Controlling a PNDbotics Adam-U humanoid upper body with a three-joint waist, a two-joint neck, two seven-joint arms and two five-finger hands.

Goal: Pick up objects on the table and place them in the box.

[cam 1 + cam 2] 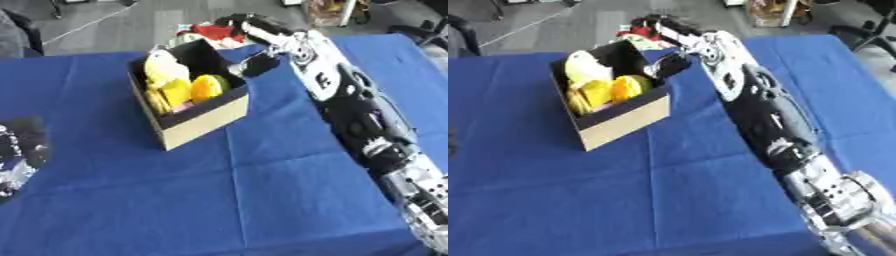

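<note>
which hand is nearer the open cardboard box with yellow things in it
Right. The right hand reaches out beside the far right corner of the open cardboard box. The left hand rests far off at the view's left edge, well short of it.

No text, label, brand or number could be read. The white arm [325, 75] bore a dark mark too blurred to make out, and the box [203, 120] showed plain walls.

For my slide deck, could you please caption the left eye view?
Right hand reaches past the box of yellow items on the blue table.
</note>
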